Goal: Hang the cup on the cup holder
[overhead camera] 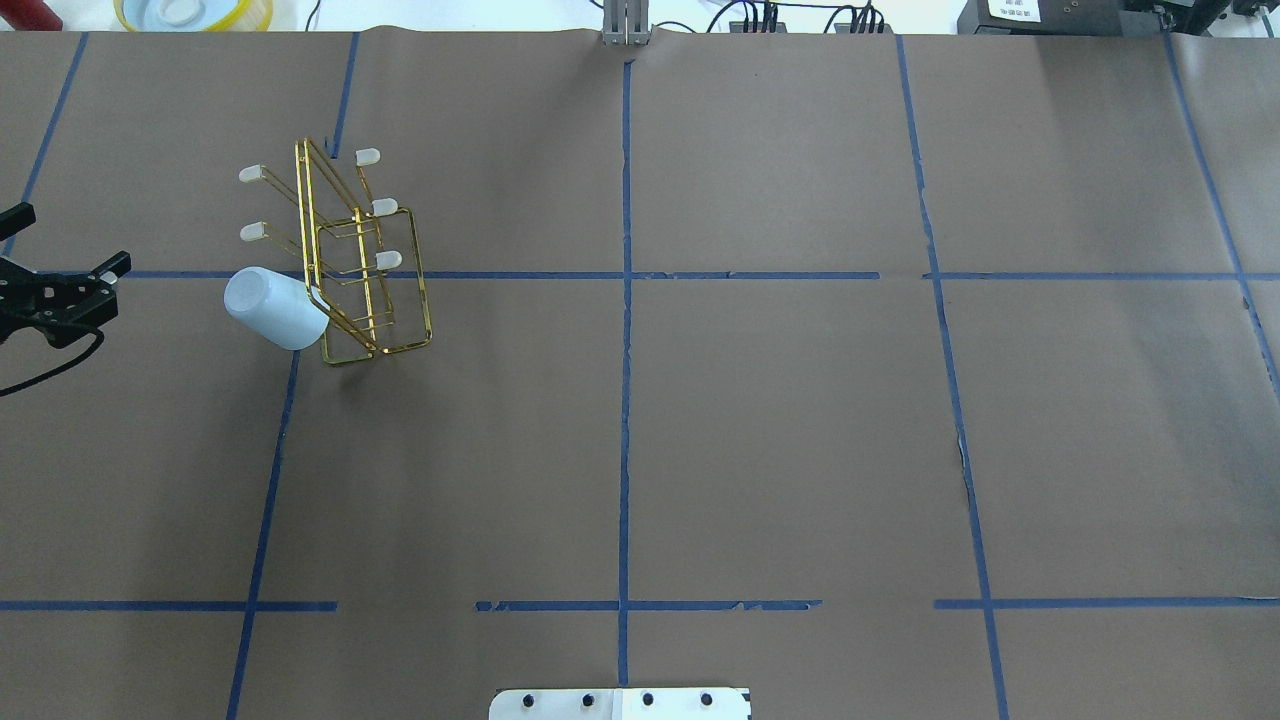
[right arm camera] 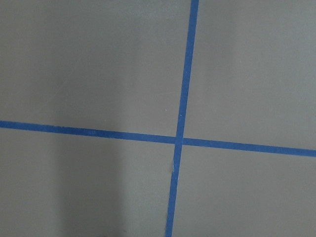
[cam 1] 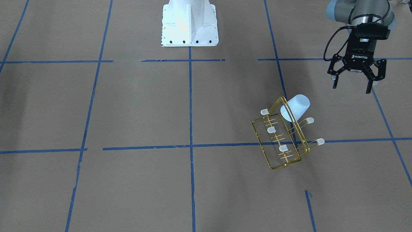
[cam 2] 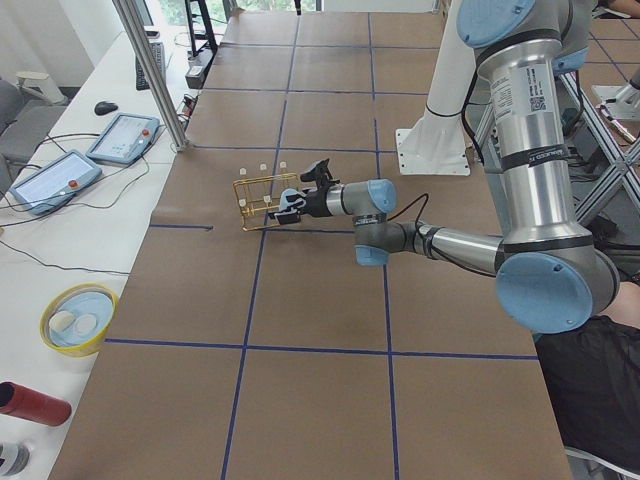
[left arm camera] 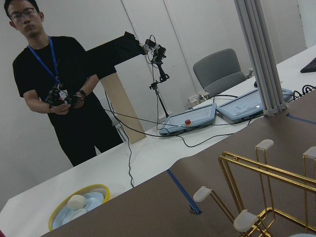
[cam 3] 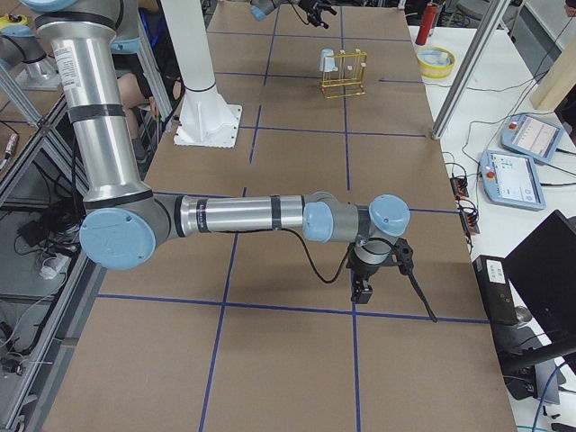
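The pale blue-white cup (cam 1: 297, 106) hangs mouth-first on an end prong of the gold wire cup holder (cam 1: 285, 165), tilted with its base pointing up and out. It also shows in the overhead view (overhead camera: 272, 308) at the near left corner of the holder (overhead camera: 424, 300). My left gripper (cam 1: 351, 88) is open and empty, apart from the cup, higher and off to the side. The left wrist view shows the holder's prongs (left arm camera: 264, 144). My right gripper (cam 3: 360, 288) hangs low over the table far from the holder; it is open.
The white robot base (cam 1: 190, 25) stands at the table's middle edge. A yellow bowl (overhead camera: 195, 12) sits beyond the far left edge. An operator (left arm camera: 54, 94) stands behind the table end, with pendants (left arm camera: 187, 123) there. Blue tape (right arm camera: 180, 140) marks the brown paper.
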